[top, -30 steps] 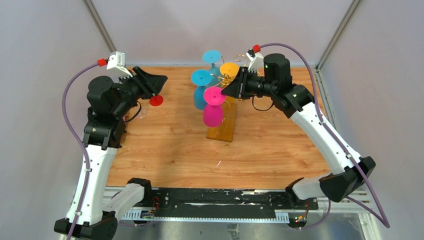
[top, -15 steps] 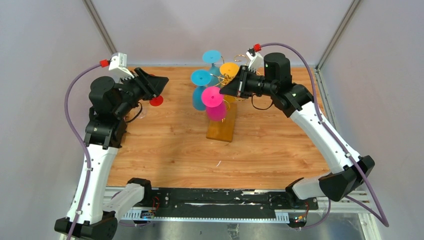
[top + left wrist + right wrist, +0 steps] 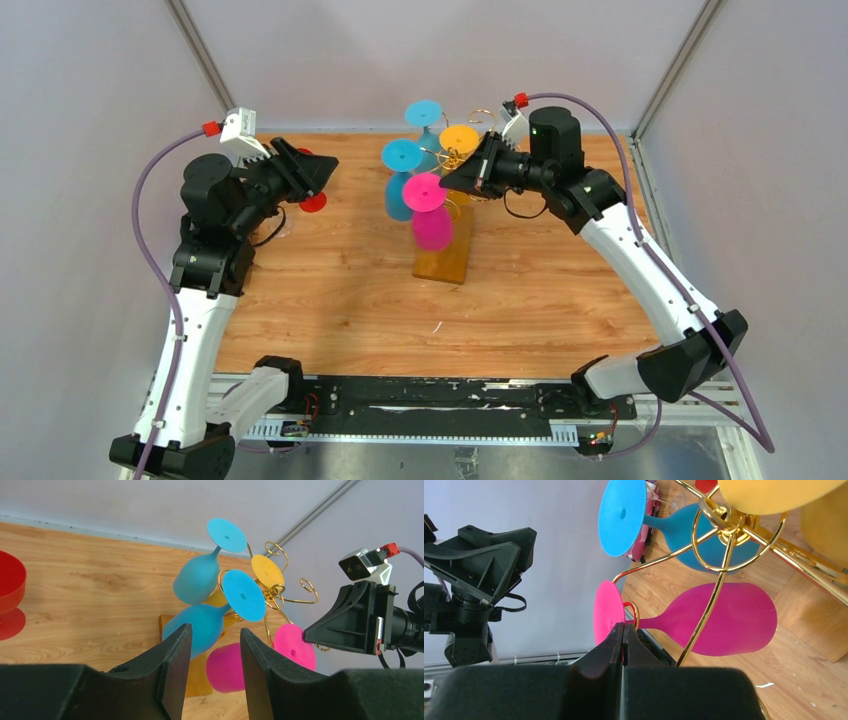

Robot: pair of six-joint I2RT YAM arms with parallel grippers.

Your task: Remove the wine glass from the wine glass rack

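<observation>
The wine glass rack (image 3: 456, 158) is gold wire on an amber base (image 3: 445, 262). It carries a pink wine glass (image 3: 432, 230), two blue glasses (image 3: 402, 155) and a yellow one (image 3: 459, 138), all hanging upside down. My right gripper (image 3: 447, 184) is shut on the rim of the pink glass's foot. The right wrist view shows the closed fingertips (image 3: 623, 628) pinching that foot (image 3: 607, 611), with the stem still in a gold loop and the bowl (image 3: 729, 620) below. My left gripper (image 3: 325, 168) is open and empty, left of the rack (image 3: 280, 595).
A red wine glass (image 3: 313, 202) stands on the wooden table by my left gripper; it also shows in the left wrist view (image 3: 10, 582). A clear glass (image 3: 281, 226) sits under the left arm. Grey walls close in the back and sides.
My right gripper has edged slightly left with the pink foot, and the pink bowl has swung a little. My left gripper has barely moved.
</observation>
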